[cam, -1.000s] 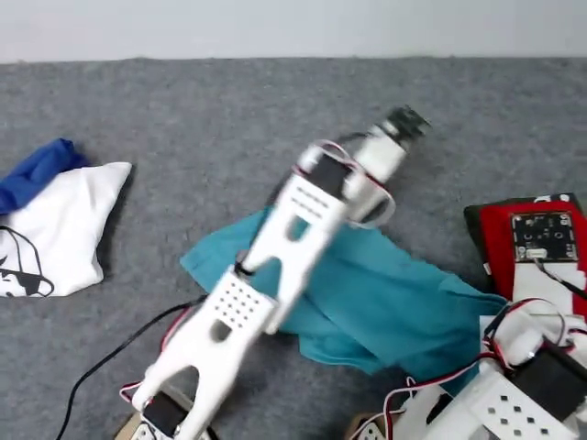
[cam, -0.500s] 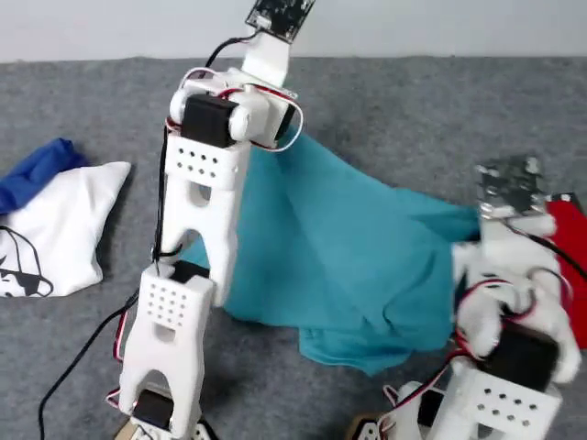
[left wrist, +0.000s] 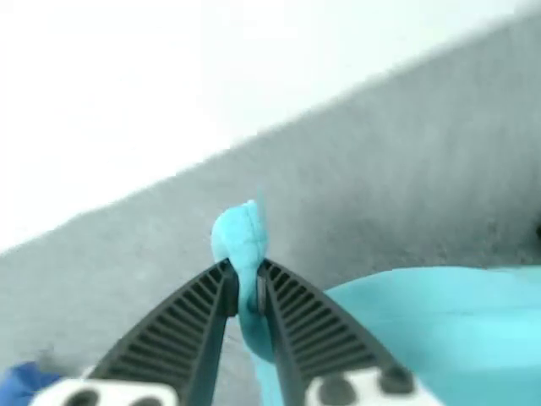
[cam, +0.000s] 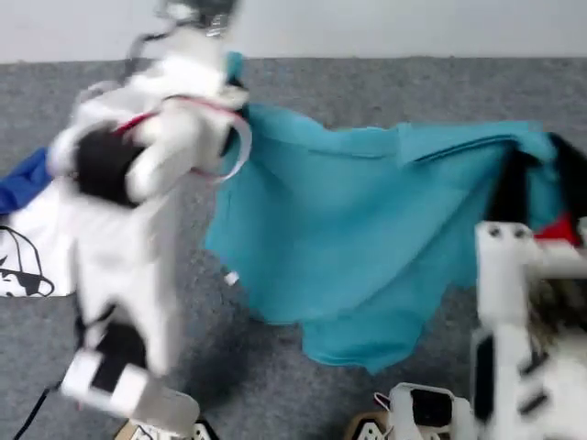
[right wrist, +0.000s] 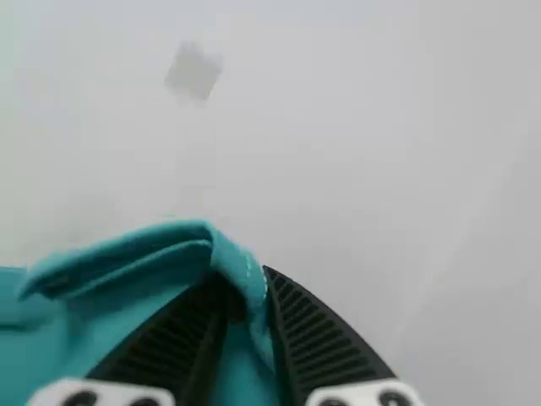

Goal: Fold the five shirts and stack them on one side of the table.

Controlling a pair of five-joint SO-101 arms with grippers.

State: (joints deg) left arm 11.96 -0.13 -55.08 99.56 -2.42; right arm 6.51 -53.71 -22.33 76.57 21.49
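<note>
Teal shirt [cam: 367, 229] is at mid-table, held up off the grey table [cam: 385, 92] and spread wide between two claws. Its top edge runs from about 11 o'clock across to 3 o'clock. The lower edge sags toward 6 o'clock; I cannot tell whether it touches the table.

Left claw [left wrist: 243, 283] is closed, its fingers pinching a bunched corner of the teal shirt [left wrist: 239, 233]. The rest of the cloth trails off beside it. Grey table and white wall [left wrist: 127, 85] lie beyond.

Right claw [right wrist: 245, 292] is also closed, clamped on a folded edge of the teal shirt [right wrist: 127, 258], with the pale wall [right wrist: 380, 127] behind it.

In the high view the left arm [cam: 138, 183] stands tall at 9 to 10 o'clock, heavily blurred. The right arm [cam: 514, 312] is at 4 o'clock.

White shirt [cam: 27, 247] with a black print lies at 9 o'clock at the table edge. Blue shirt [cam: 23, 179] touches its far side.
</note>
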